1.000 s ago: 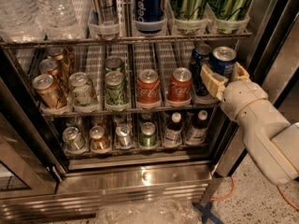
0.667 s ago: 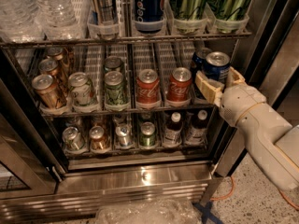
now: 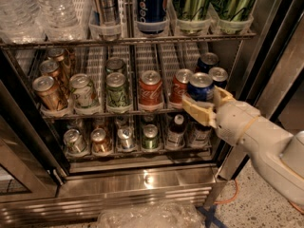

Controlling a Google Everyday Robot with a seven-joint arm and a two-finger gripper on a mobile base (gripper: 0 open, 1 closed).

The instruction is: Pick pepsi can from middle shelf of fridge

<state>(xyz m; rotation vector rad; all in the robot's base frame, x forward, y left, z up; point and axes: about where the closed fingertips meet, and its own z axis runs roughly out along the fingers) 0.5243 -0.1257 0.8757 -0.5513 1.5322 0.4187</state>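
Observation:
The pepsi can (image 3: 200, 87), short and dark blue with a silver top, sits between the cream fingers of my gripper (image 3: 208, 102) at the right end of the middle shelf (image 3: 95, 113) of the fridge (image 3: 142, 186). The gripper is shut on the can and holds it just in front of the rack's front edge. Two more short blue cans (image 3: 208, 61) stand behind it in the right lane. Red cola cans (image 3: 150, 88), green cans (image 3: 117, 89) and gold cans (image 3: 47, 91) fill the lanes to the left.
The rack above holds water bottles (image 3: 57, 8), a tall blue pepsi can (image 3: 152, 4) and tall green cans (image 3: 192, 4). The rack below holds small cans and brown bottles (image 3: 176, 129). The dark door frame (image 3: 270, 56) is close on the right. A plastic bag (image 3: 147, 216) and an orange cable (image 3: 229, 198) lie on the floor.
The gripper has moved left and outward from the right lane, carrying the pepsi can with it. The can now sits in front of the red cola lane's right side.

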